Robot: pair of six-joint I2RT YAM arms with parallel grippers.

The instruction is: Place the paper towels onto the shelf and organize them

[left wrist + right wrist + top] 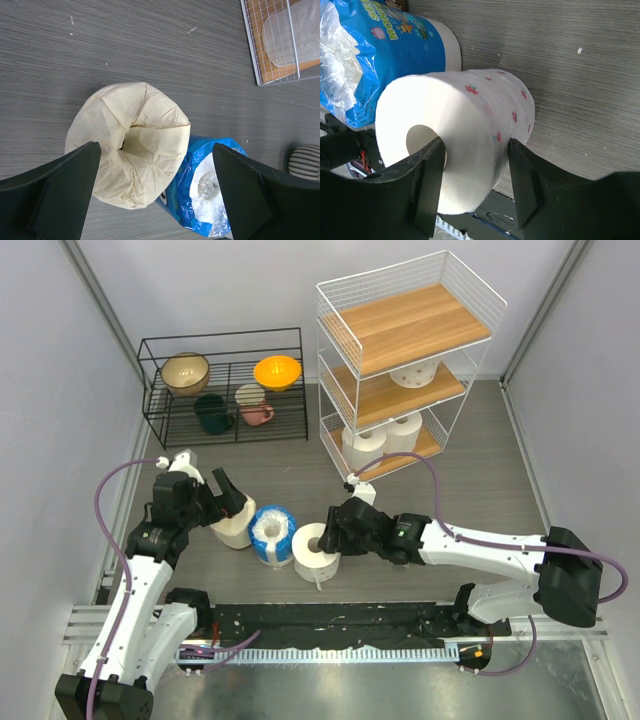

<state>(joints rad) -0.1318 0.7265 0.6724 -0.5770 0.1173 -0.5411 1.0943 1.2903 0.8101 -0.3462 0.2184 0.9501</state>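
The place was a robotics lab test cell staged with household props. A tall white wire-frame shelf with three light wooden boards [415, 325] stood on a grey wood-grain tabletop [480, 490], with plain pale wall panels [220, 290] behind and beside it. Left of the shelf sat a low black wire rack of bowls [285, 412]. In front of the shelf, a metal mounting rail [85, 621] carried two white robot arms [490, 552] trailing purple cables [100, 505].

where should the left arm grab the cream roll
From straight above: the cream roll stands upright, hollow core facing up. The open left gripper could likely drop one finger into the core, one outside on the side away from the blue-wrapped roll, pinching the wall.
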